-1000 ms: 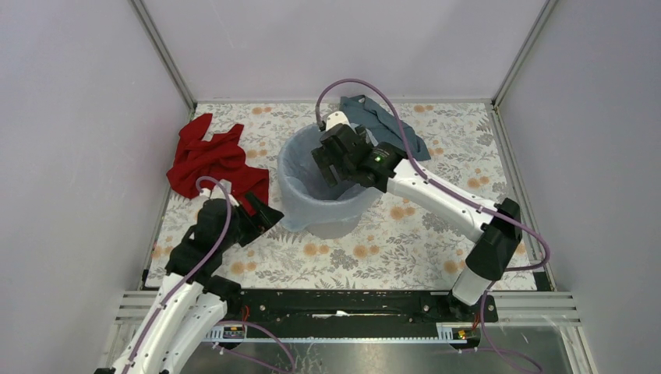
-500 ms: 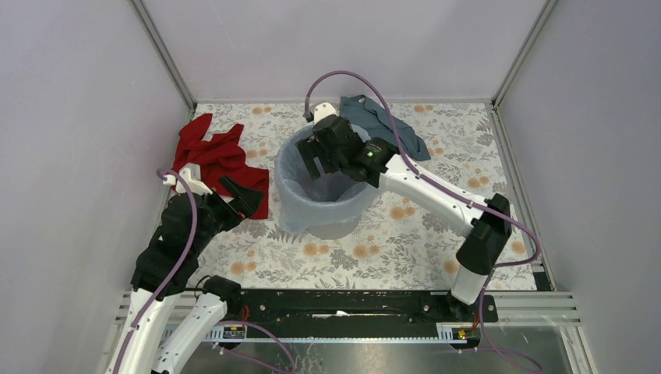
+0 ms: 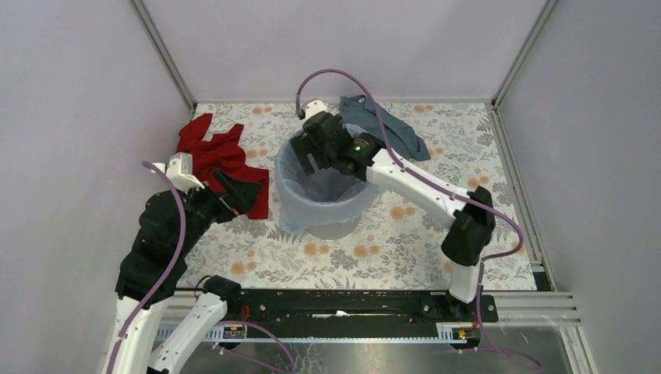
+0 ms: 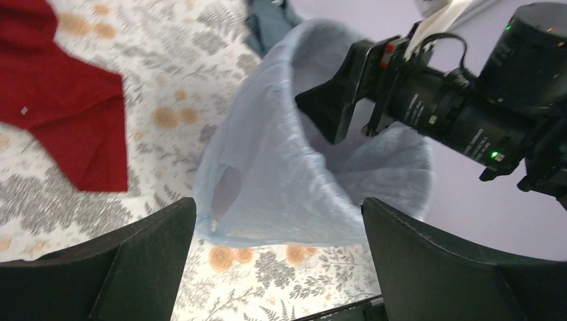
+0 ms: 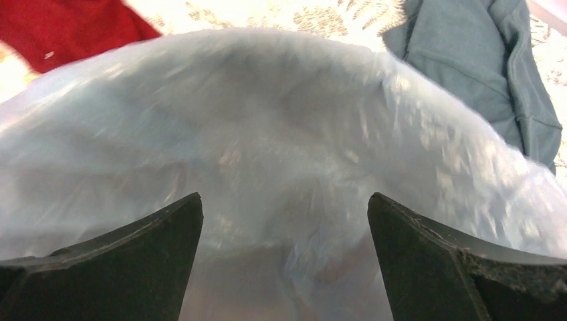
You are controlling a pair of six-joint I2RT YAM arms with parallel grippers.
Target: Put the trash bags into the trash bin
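Note:
The trash bin (image 3: 337,228), a round light grey cylinder, stands mid-table. The pale blue trash bag (image 3: 291,204) lines it and hangs over its rim down the left and front wall. It also shows in the left wrist view (image 4: 281,180) and fills the right wrist view (image 5: 267,120). My right gripper (image 3: 308,161) is open and empty over the bin's far-left rim, its jaws pointing into the bag (image 5: 284,221); the left wrist view shows it too (image 4: 334,107). My left gripper (image 3: 245,195) is open and empty, left of the bin and apart from it (image 4: 277,221).
A red cloth (image 3: 214,156) lies left of the bin, under and behind my left gripper (image 4: 60,114) (image 5: 67,27). A dark teal-grey cloth (image 3: 390,125) lies behind the bin at its right (image 5: 481,73). Grey walls close in the flowered table on three sides.
My left arm has drawn back to the left and risen, away from the bin. My right gripper has moved left and farther back over the bin's rim.

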